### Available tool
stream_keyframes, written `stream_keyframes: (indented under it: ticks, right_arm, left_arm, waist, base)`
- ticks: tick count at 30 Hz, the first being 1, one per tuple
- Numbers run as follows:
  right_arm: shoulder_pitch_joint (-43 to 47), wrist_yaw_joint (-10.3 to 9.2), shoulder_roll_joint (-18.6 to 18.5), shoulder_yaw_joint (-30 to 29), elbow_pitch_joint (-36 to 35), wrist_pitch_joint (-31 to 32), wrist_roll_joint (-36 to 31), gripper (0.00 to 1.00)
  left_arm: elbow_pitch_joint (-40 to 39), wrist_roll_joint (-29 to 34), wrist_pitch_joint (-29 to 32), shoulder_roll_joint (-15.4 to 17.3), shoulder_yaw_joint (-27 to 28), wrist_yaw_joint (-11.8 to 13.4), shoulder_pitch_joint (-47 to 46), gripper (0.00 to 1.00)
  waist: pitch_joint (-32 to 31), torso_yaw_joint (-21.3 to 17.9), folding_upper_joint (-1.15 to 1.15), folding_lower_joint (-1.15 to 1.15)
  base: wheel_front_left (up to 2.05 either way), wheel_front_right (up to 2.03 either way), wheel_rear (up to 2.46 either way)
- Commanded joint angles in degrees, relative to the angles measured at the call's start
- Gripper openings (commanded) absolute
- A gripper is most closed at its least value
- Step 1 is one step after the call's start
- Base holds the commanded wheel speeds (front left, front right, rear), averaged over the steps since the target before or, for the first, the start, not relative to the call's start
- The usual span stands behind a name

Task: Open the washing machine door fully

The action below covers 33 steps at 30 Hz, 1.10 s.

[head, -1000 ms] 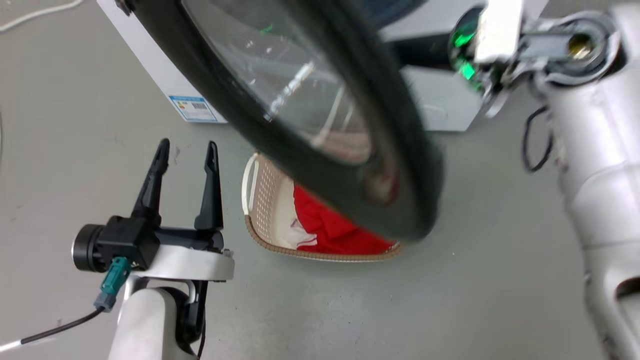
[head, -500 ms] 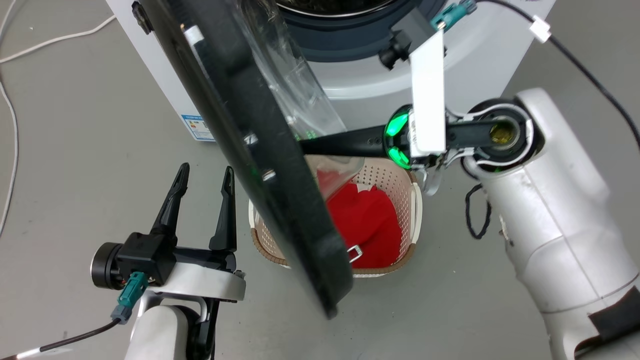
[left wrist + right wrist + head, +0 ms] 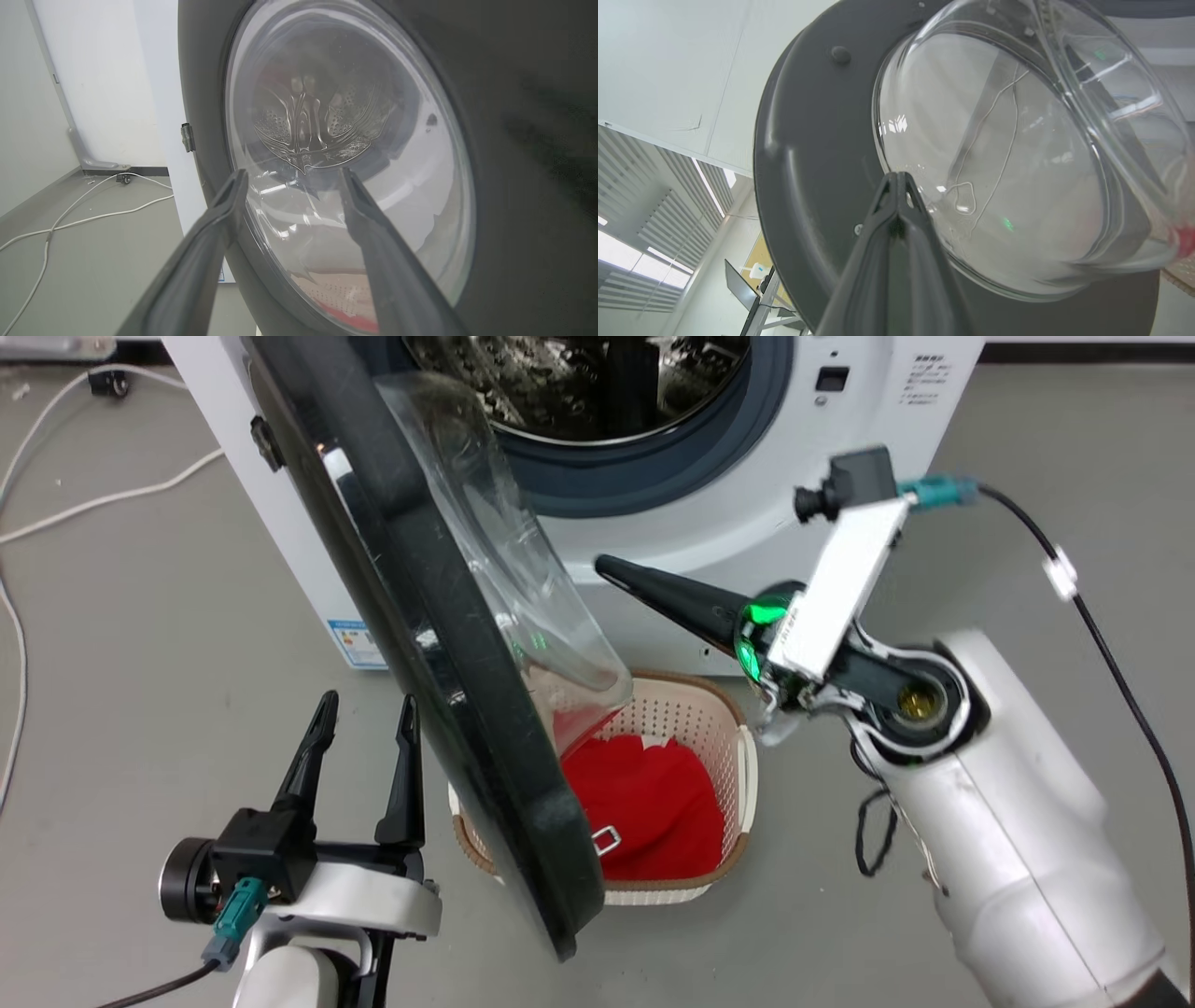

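Now that the big white front-loading washing machine (image 3: 868, 392) has its steel drum exposed, the task is as good as done. The large round glossy black door with the clear bulging glass bowl (image 3: 420, 644) stands wide open, edge-on in the head view and hinged on the machine's left side.

Main risk, as I judge it, is the door's outward swing. The left gripper (image 3: 367, 700) sits on the outer side of the door, near the rim, with its fingers spread apart and nothing between them. In the left wrist view those fingers (image 3: 293, 171) point straight at the outer glass (image 3: 355, 154). A hard push from inside could swing the door into them.

The beige perforated plastic basket (image 3: 747, 761) holding the red cloth (image 3: 653, 803) lies on the floor under the door's lower edge. I cannot tell the clearance, so a scrape is possible.

The right gripper (image 3: 605, 565) is on the inner side, fingers pressed together and holding nothing. In the right wrist view its tip (image 3: 899, 175) sits at the bowl's edge (image 3: 1017, 140); I cannot tell if it touches. A closed tip on curved, slick glass could skid off sideways.

The small metal loop lies (image 3: 605, 840) on the red cloth in the basket.
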Motion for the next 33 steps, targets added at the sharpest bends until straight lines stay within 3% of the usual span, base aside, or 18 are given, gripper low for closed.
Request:
stream_keyframes:
  ticks: [1,9,10,11,12,13,21,28,33]
  right_arm:
    - [2.7,0.00,-0.8,-0.6,-0.7,-1.6,-0.6,0.00]
    - [17.8,0.00,-4.4,-5.4,-7.4,-12.7,-3.1,0.00]
    - [19.5,0.00,-4.7,-6.2,-8.3,-14.3,-3.5,0.33]
    - [21.0,0.00,-5.0,-7.0,-9.0,-16.1,-4.2,0.49]
    - [22.4,0.00,-5.4,-7.7,-9.8,-17.9,-4.9,0.95]
    - [23.8,0.00,-5.5,-8.4,-10.4,-19.8,-5.9,1.00]
    - [33.0,0.00,-4.9,-13.5,-14.1,-36.1,-18.8,1.00]
    - [37.2,-0.01,-3.6,-20.4,-14.7,-46.7,-44.0,1.00]
    - [39.5,-0.01,-0.4,-27.3,-22.7,-48.6,-66.4,1.00]
  left_arm:
    - [0.1,0.3,-0.1,-0.1,0.3,0.0,1.0,1.00]
    - [0.3,0.3,-0.1,0.0,2.3,-0.1,4.5,1.00]
    - [0.2,0.3,-0.1,0.0,2.5,-0.1,4.8,1.00]
    - [0.2,0.2,-0.1,0.0,2.6,-0.1,5.1,1.00]
    - [0.3,0.3,-0.1,0.0,2.7,-0.1,5.3,1.00]
    - [0.3,0.3,-0.1,0.0,2.8,-0.1,5.3,1.00]
    - [0.7,0.4,-0.1,0.0,3.1,-0.3,5.9,1.00]
    - [0.6,0.5,-0.1,0.0,3.7,-0.2,6.2,1.00]
    - [0.4,0.4,-0.1,0.0,4.0,-0.1,5.7,1.00]
  waist:
    - [-1.7,-0.8,0.00,0.00]
    - [-5.6,-2.6,0.00,0.00]
    - [-5.8,-2.7,0.00,0.00]
    - [-6.0,-2.9,0.00,0.00]
    - [-6.2,-2.9,0.00,0.00]
    - [-6.3,-3.0,0.00,0.00]
    - [-7.5,-2.8,0.00,0.00]
    - [-7.8,-3.2,0.00,0.00]
    - [-7.6,-3.3,0.00,0.00]
  base:
    - [0.00,0.00,0.00]
    - [0.00,0.00,0.00]
    - [0.00,0.00,0.00]
    - [0.00,0.00,0.00]
    - [0.00,0.00,0.00]
    - [0.00,0.00,0.00]
    - [0.00,0.00,0.00]
    - [0.00,0.00,0.00]
    - [0.00,0.00,0.00]
